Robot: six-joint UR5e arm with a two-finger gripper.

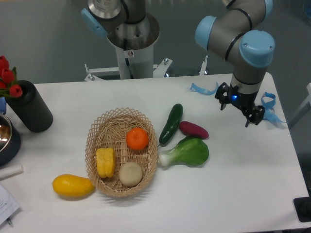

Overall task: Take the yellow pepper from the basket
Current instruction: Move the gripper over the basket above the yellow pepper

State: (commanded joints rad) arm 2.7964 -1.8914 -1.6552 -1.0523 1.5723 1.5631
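The squash (73, 186) lies nearest the camera on the worktop (233, 194), just outside the basket (95, 145) at its near-left edge; it is not the target. The pepper (106, 162) sits inside the basket in its near-left part, with a beige ball (130, 174) just beside it on the right and an orange (137, 138) behind that. The pepper is bright yellow, blocky and lobed, with its long axis running roughly near to far. Between basket and tool lie a bok choy (189, 151), a cucumber (171, 123) and a purple yam (193, 129). The tool (239, 108) hangs well apart at the far right, empty, fingers apparently spread. The pepper lies to the tool's camera-left and nearer the camera, so a long traverse over the vegetables is required.
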